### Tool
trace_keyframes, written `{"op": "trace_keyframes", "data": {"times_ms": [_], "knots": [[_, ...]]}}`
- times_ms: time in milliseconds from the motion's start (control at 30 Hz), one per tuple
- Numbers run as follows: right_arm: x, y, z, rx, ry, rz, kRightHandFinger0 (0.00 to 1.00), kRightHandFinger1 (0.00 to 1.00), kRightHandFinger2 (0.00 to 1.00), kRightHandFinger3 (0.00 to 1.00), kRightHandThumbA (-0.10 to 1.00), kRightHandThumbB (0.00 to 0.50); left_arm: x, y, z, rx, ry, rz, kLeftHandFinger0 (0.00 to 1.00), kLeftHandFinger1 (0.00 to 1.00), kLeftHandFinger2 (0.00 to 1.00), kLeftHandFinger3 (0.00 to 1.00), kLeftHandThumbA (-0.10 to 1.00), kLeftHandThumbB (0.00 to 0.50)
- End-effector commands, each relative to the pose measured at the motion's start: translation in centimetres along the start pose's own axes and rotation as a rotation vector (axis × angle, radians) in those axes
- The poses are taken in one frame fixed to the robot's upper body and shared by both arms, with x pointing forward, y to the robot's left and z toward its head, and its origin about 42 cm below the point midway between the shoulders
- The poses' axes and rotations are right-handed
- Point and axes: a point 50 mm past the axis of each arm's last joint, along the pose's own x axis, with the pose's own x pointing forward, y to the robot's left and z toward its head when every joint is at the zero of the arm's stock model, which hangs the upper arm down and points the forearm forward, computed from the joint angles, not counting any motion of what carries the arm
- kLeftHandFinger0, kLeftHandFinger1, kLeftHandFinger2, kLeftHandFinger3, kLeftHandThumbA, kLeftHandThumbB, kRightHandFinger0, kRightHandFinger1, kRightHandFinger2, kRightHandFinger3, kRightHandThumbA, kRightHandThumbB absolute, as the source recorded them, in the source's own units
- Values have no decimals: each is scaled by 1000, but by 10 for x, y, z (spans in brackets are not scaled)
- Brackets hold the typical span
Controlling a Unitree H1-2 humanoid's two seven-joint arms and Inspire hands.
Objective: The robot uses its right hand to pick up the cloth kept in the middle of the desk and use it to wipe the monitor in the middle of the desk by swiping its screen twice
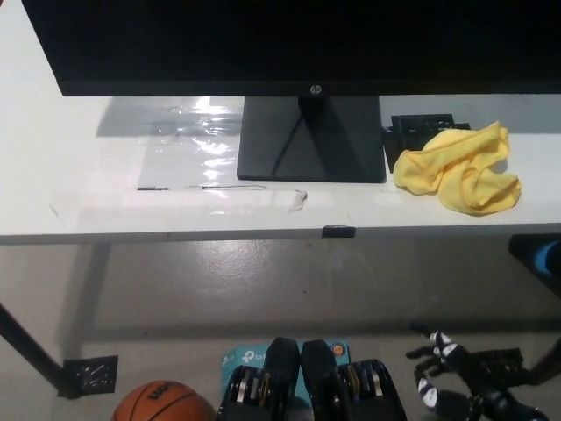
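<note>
A yellow cloth (460, 168) lies bunched on the white desk (105, 175), to the right of the monitor (298, 44) stand and partly against a small black object (421, 127) behind it. The robot's black right hand (451, 377) hangs low at the bottom right, well below the desk edge, fingers spread and holding nothing; the left hand is out of view. The cloth looks light, soft and limp, likely to sag and trail when lifted, so a pinch on its raised central folds should gather enough fabric to hold. The desk's front edge lies between hand and cloth, and the hand would have to rise clear of it first. Only a narrow strip of desk lies in front of the cloth; the monitor's lower bezel hangs close above and behind.
</note>
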Motion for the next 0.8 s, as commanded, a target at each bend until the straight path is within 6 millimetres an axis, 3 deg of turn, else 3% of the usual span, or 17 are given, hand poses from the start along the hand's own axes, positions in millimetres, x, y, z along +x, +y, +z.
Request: {"op": "trace_keyframes", "data": {"times_ms": [0, 33, 100, 133, 233, 267, 300, 400, 433, 500, 533, 567, 600, 667, 767], "knots": [[-8, -31, 50, -16, -267, -139, 548, 593, 720, 1000, 197, 47, -4, 2, -4, 17, 13, -6, 639, 526, 0, 0, 532, 500], [-9, -33, 52, -16, -278, -143, 547, 591, 719, 1000, 190, 46, -4, 2, -4, 16, 13, -6, 639, 526, 0, 0, 531, 500], [-13, -49, 79, -54, -353, -182, 505, 575, 729, 1000, 178, 58, -3, 0, -5, 15, 17, -5, 634, 518, 0, 0, 525, 500], [-15, -57, 89, -56, -405, -196, 415, 515, 724, 1000, 175, 64, -4, 0, -4, 18, 22, -5, 634, 518, 0, 0, 524, 500], [-23, -84, 130, -76, -605, -270, 273, 395, 674, 990, 149, 87, -5, -1, -6, 28, 22, -8, 630, 514, 0, 0, 542, 500], [-23, -85, 132, -75, -612, -272, 249, 374, 664, 987, 135, 90, -5, -1, -6, 27, 22, -8, 628, 513, 0, 0, 543, 500], [-29, -103, 157, -114, -678, -312, 263, 391, 686, 1000, 225, 96, -5, -1, -6, 9, 26, -14, 618, 497, 0, 0, 522, 500], [-29, -125, 179, -147, -738, -354, 416, 508, 738, 1000, 256, 122, -6, -1, -5, 16, 34, -16, 622, 503, 0, 0, 520, 500], [-25, -135, 185, -209, -741, -383, 533, 631, 793, 1000, 320, 138, -5, -1, -5, 11, 32, -13, 619, 502, 0, 0, 519, 500], [-8, -152, 193, -288, -747, -423, 705, 846, 908, 1000, 336, 215, -6, 0, -5, 6, 18, -9, 631, 513, 0, 0, 515, 500], [0, -158, 193, -328, -719, -429, 830, 984, 1000, 1000, 431, 257, -6, 0, -5, 10, 22, -12, 639, 518, 0, 0, 513, 500], [5, -162, 194, -361, -693, -429, 901, 1000, 1000, 1000, 468, 254, -5, 0, -5, 3, 26, -14, 641, 518, 0, 0, 512, 500], [10, -165, 195, -395, -648, -422, 1000, 1000, 1000, 1000, 573, 292, -6, 0, -5, 7, 25, -13, 641, 518, 0, 0, 512, 500], [29, -177, 196, -430, -558, -418, 1000, 1000, 1000, 1000, 569, 348, -6, 2, -3, 6, 21, -10, 643, 519, 0, 0, 508, 500], [52, -186, 186, -464, -496, -416, 1000, 1000, 1000, 1000, 506, 365, -6, 2, -2, -4, 31, -13, 644, 525, 0, 0, 468, 500]]}}
